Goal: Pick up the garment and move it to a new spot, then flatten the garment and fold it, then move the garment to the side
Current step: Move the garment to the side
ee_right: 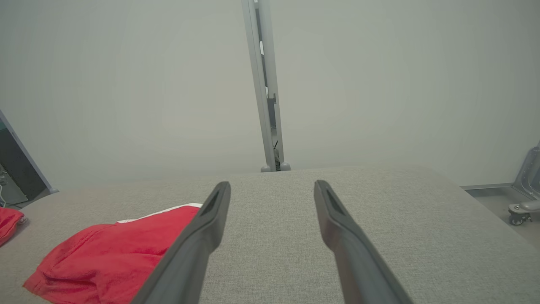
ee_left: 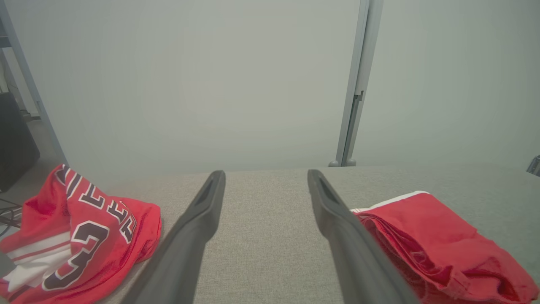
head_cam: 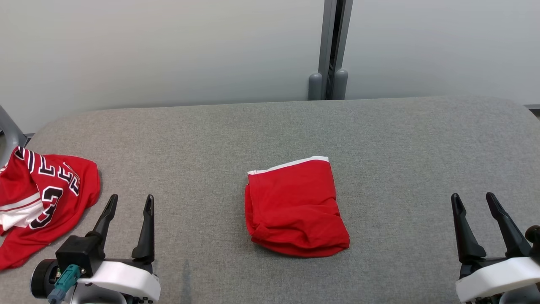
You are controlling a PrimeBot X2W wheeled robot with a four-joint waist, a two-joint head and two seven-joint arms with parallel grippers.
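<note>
A red garment [head_cam: 295, 207] with a white waistband lies folded in a compact bundle at the middle of the grey table [head_cam: 379, 135]. It shows at the lower right of the left wrist view [ee_left: 438, 236] and the lower left of the right wrist view [ee_right: 114, 257]. A crumpled red jersey [head_cam: 42, 198] with black-and-white lettering lies at the table's left edge [ee_left: 80, 240]. My left gripper [head_cam: 131, 198] stands open between the two, holding nothing [ee_left: 265, 174]. Far to the right of the folded garment, my right gripper [head_cam: 472, 196] is open and empty too [ee_right: 272, 184].
A pale wall with a grey upright post [head_cam: 331, 50] stands behind the table's far edge. The table's corners are rounded. A dark box [ee_left: 12, 139] sits on the floor off the left, and a wheeled grey base [ee_right: 521, 209] off the right.
</note>
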